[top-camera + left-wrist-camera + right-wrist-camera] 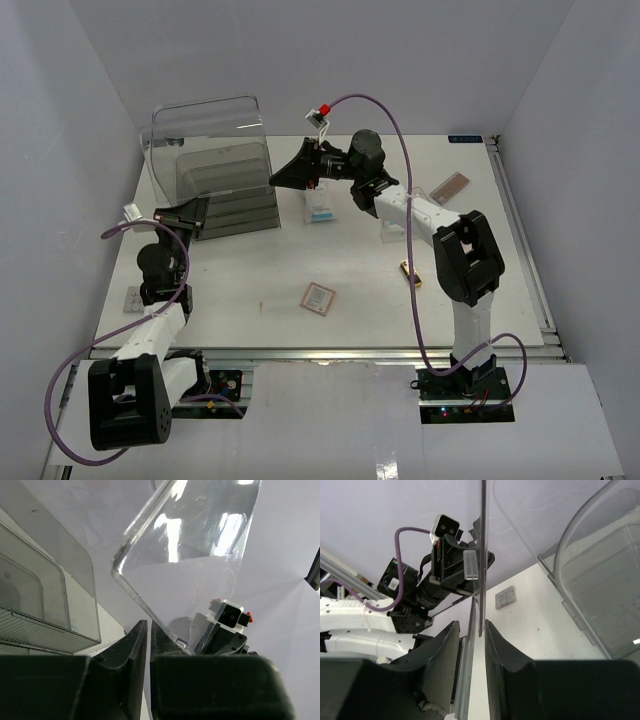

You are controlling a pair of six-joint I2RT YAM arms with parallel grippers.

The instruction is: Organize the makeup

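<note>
Back left on the worktop (240, 280): clear box (230, 195), lid (205, 135) swung up and standing near upright, close to the back wall (300, 60).

Left hand (149, 630): fingers together, shut at the lid's thin left edge, with the clear rim passing behind the right finger, beside the slit between them. Box body just to its left in the wrist view.

Right hand (471, 625): fingers a little apart, astride the lid's right edge. Edge seen end-on there as a thin line, nearer the right finger, with a sliver of gap on the other side. Hands facing each other across the lid.

Makeup all outside the box, flat on the worktop:
- packet (320, 211), blue-and-white label, just right of the box and below the right wrist; little room above it.
- square palette (317, 298), alone mid-worktop, well apart from box, arms and near edge; bare white surface on every side.
- tube (411, 273), gold, near the right arm's elbow on its inner side; tight there.
- long palette (450, 187), pink, back right, beyond the right forearm, near the side rail (520, 230) but not touching it.
- grey square (133, 298), at the left edge, just beside the left arm.

Walls on three sides, and the narrowest gap between lid top and back wall.
</note>
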